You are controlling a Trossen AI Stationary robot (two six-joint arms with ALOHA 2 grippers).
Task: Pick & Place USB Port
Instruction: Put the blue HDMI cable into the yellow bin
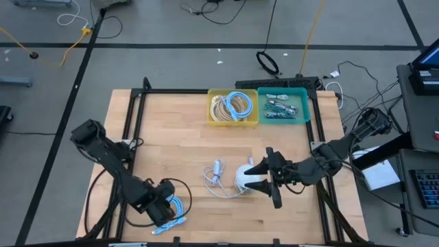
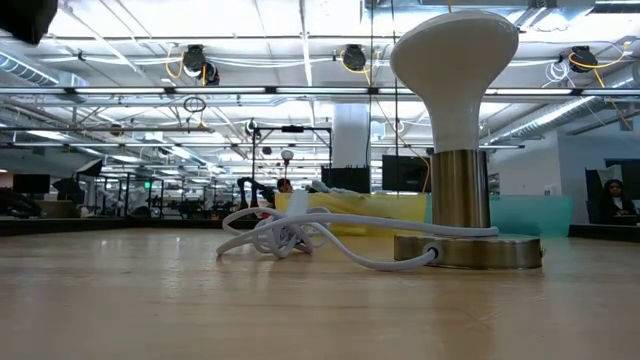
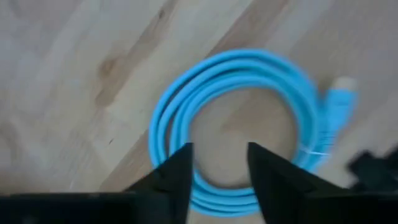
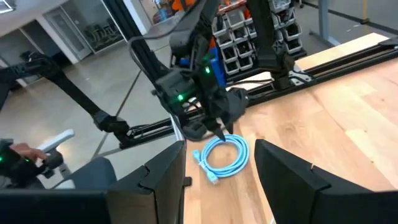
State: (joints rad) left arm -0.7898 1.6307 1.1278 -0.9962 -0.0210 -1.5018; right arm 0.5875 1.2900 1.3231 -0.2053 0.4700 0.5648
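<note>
blue usb cable [image 1: 173, 209] lies coiled flat on the wooden table [image 1: 178, 130] at the near-left corner, close to the front edge. coil is a near-round loop of several turns; from above, a short tail with the plug [image 3: 339, 99] runs off toward the front-left, so the long axis sits on that diagonal. in the left wrist view the plug end is blurred, so its exact facing is hard to call.

left gripper [image 1: 164, 199] hangs directly over the coil, fingers [image 3: 174, 180] parted and still well above the loop; no grip on the cable is visible, and it appears to rest on the wood.

right gripper [image 1: 269, 180] sits mid-table toward the right, jaws set wide with nothing between them, just beside the white-headed lamp [image 1: 241, 180]. lamp stands upright on a brass-coloured base [image 2: 470, 248], its white cord [image 1: 216, 177] bunched loosely to its left.

at the far edge, a yellow bin [image 1: 233, 108] holds coiled cables; touching it on the right, a teal bin [image 1: 282, 106] holds small connectors.
</note>
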